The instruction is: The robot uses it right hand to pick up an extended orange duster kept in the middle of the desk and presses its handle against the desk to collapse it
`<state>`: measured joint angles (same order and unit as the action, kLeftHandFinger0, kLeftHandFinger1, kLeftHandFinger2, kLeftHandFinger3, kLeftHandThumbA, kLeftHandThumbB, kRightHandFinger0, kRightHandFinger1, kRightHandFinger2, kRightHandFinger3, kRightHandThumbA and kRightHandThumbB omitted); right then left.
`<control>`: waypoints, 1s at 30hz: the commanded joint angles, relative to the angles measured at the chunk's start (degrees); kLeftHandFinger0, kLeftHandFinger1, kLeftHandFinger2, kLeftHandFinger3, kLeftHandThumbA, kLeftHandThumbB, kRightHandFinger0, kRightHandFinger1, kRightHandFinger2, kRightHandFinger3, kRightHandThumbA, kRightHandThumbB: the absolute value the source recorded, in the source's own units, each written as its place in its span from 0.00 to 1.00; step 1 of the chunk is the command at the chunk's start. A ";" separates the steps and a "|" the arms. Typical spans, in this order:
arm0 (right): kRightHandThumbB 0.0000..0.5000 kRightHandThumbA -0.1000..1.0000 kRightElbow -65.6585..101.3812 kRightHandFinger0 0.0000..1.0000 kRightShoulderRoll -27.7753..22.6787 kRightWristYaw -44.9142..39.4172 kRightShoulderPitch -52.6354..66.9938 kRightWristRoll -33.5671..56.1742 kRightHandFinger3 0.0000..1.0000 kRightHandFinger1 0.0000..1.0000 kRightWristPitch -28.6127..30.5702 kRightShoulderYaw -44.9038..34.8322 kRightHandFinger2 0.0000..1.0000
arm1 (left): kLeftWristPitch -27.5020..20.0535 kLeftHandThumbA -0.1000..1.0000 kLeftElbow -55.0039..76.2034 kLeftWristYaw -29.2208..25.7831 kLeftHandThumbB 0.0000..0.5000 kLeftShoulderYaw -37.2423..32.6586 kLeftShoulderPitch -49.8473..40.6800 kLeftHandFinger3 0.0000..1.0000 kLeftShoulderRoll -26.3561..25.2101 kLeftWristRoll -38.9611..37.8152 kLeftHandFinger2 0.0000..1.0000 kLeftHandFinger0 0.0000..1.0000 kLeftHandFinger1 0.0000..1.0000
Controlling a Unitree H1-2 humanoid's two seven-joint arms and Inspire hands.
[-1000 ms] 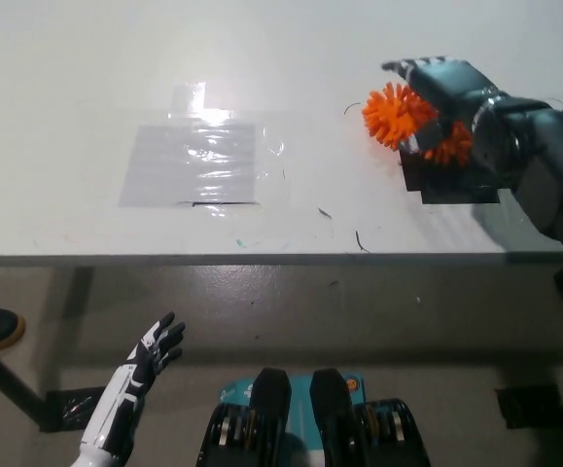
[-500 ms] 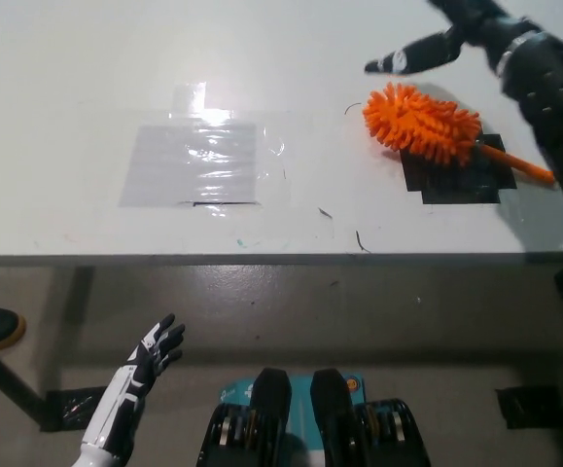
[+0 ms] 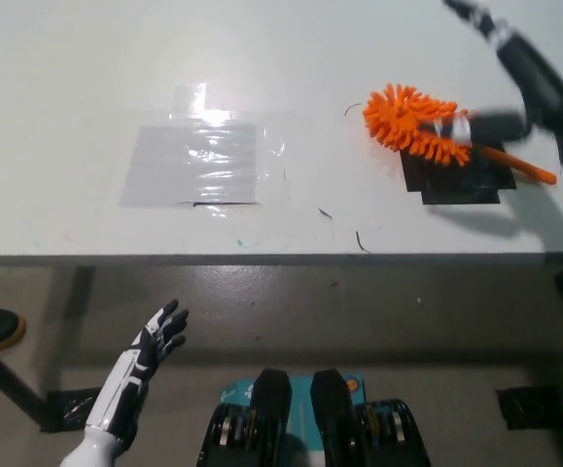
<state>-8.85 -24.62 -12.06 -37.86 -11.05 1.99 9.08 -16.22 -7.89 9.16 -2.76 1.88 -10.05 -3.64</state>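
A: Where is the duster (image 3: 419, 125)?

B: On the white desk (image 3: 87, 78), toward its right side. The fluffy orange head points left and lies partly over a black patch (image 3: 459, 175) stuck to the desk top. The thin orange handle runs from the head to the lower right, and its tip reaches just past the patch's right edge.

A: And the right hand (image 3: 524, 83)?

B: It comes in at the upper right corner, black and badly blurred. 1 finger streaks up toward the top edge, and another dark streak reaches left across the right end of the duster head, just above the handle. That streak does not touch the duster and only passes over it. The hand is open and holds nothing.

A: What about the other hand?

B: The white left hand (image 3: 155, 336) rests low at the lower left, below the desk's front edge and well apart from the duster. Its fingers are spread and hold nothing.

A: Anything else on the desk?

B: 1 shiny clear plastic sheet (image 3: 195, 161), taped flat, left of the duster and well apart from it.
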 commanded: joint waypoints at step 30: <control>0.46 1.00 4.30 1.00 17.01 3.31 32.87 12.86 1.00 1.00 19.69 -8.45 1.00 | 2.21 1.00 5.43 2.71 0.35 -0.04 0.84 1.00 -1.41 -0.62 1.00 1.00 1.00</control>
<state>-4.39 -7.22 -8.01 -3.58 -1.26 18.45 1.06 -14.21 -4.56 11.05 -2.90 3.03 -10.56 -3.83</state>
